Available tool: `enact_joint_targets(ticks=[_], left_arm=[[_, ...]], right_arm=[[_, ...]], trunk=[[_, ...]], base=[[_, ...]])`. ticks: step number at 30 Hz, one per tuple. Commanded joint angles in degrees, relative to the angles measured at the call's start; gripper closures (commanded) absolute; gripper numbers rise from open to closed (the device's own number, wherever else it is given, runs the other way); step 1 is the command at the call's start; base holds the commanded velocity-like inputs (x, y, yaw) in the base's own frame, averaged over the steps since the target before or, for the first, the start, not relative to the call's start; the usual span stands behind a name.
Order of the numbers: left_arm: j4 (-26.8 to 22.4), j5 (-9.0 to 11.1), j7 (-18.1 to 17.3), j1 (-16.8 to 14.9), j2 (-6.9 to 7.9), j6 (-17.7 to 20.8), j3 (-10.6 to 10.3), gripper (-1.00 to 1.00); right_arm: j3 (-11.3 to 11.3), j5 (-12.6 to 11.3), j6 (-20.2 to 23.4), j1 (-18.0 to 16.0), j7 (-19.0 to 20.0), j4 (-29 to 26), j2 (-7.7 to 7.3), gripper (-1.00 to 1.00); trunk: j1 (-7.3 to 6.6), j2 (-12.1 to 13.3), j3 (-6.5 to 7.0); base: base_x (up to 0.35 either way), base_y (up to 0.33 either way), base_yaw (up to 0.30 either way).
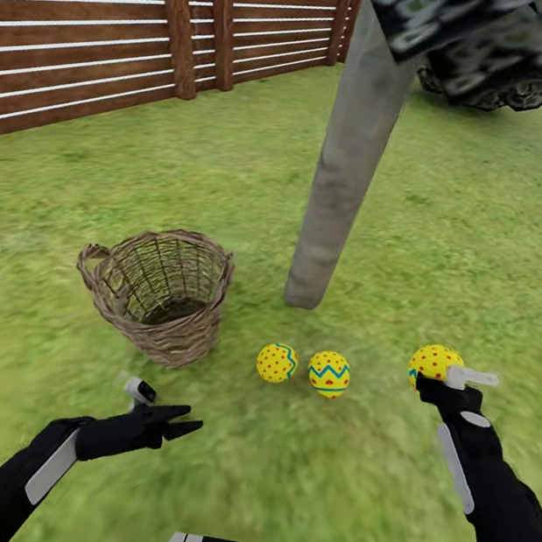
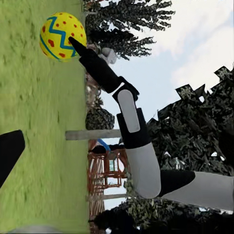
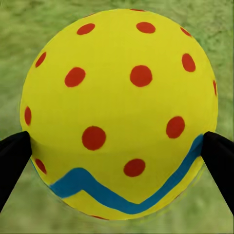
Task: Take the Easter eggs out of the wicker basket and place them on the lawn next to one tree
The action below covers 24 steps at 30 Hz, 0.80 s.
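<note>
Two Easter eggs (image 1: 277, 363) (image 1: 329, 374) lie on the lawn (image 1: 452, 250) near the tree (image 1: 347, 169); the wicker basket (image 1: 161, 292) looks empty; right end effector (image 1: 435, 377) clamps the third egg (image 1: 432, 364) (unplaced); left end effector (image 1: 184, 423) open, empty.

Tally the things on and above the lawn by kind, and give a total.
Eggs: 3, two on the lawn at and, one in the right gripper at
Basket: 1
Tree trunk: 1
Total: 5
</note>
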Motion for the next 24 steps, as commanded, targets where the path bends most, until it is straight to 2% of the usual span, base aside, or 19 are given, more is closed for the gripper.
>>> enact_joint_targets(ticks=[1,3,5,6,7,9,10,11,13,15,17,20,24], left_arm=[[1.3,0.4,0.4,0.0,-0.64,-0.8,-0.7,-1.0],[2.9,0.4,0.8,0.0,-1.44,-2.8,-1.1,-1.0],[3.2,0.5,0.9,0.1,-1.74,-3.4,-1.2,-1.0],[3.1,0.5,0.9,0.1,-2.14,-3.4,-1.2,-1.0],[2.9,0.5,0.9,0.1,-2.92,-3.5,-1.2,-1.0],[2.3,0.6,0.8,0.1,-3.56,-3.5,-1.2,-1.0],[1.4,0.6,0.8,0.1,-3.89,-3.5,-1.2,-1.0],[-1.0,0.7,0.8,0.1,-4.11,-3.5,-1.1,-1.0],[-6.7,0.9,0.8,0.1,-4.39,-3.2,-1.1,-1.0],[-8.5,0.9,0.9,0.1,-5.05,-3.1,-1.0,-1.0],[-8.7,0.7,0.9,0.1,-5.32,-3.1,-0.9,-1.0],[-8.7,0.7,0.9,0.1,-5.31,-3.2,-0.7,-1.0],[-8.6,0.7,0.9,0.1,-5.24,-3.2,-0.7,-1.0]], right_arm=[[1.9,-0.4,-3.2,-0.2,-0.5,2.7,-0.07,1.0],[6.6,-0.2,-8.3,-1.1,-0.5,7.3,-0.07,1.0],[9.6,0.2,-9.8,-1.3,-0.6,8.8,0.09,1.0],[10.6,0.9,-10.1,-1.3,-0.6,9.1,0.81,1.0],[11.3,3.1,-10.3,-1.3,-0.6,9.6,2.68,1.0],[11.7,8.0,-12.0,-1.5,-0.6,11.3,6.03,1.0],[11.7,9.5,-13.8,-2.0,-0.6,12.5,7.5,1.0],[11.8,10.6,-15.5,-3.2,-0.7,15.1,9.01,1.0],[11.8,11.5,-16.8,-6.4,-0.6,21.7,11.06,1.0],[11.8,11.6,-18.4,-8.7,-0.6,26.7,11.79,1.0],[11.6,11.4,-22.2,-9.9,-0.8,28.8,11.9,1.0],[9.6,11.1,-23.5,-10.3,-10.0,28.5,11.7,1.0],[8.9,11.0,-23.6,-10.4,-11.6,28.7,11.67,1.0]], trunk=[[-0.01,0.0,-0.03],[-0.01,0.0,-0.03],[-0.01,0.0,-0.03],[-0.01,0.0,-0.03],[-0.01,0.0,-0.03],[-0.01,0.0,-0.03],[-0.01,0.0,-0.03],[-0.01,0.0,-0.03],[-0.01,0.0,-0.03],[-0.01,0.0,-0.03],[-0.01,0.0,-0.03],[-0.01,0.0,-0.03],[-0.01,0.0,-0.03]], base=[[0.12,-0.34,0.0],[0.151,-0.327,0.0],[0.173,-0.313,0.017],[0.113,-0.173,0.179],[0.058,-0.088,0.234],[0.022,-0.034,0.269],[0.008,-0.012,0.283],[0.003,-0.005,0.288],[0.001,-0.002,0.29],[0.0,0.0,0.29],[0.0,0.0,0.291],[0.0,-0.024,0.275],[0.017,-0.061,0.103]])
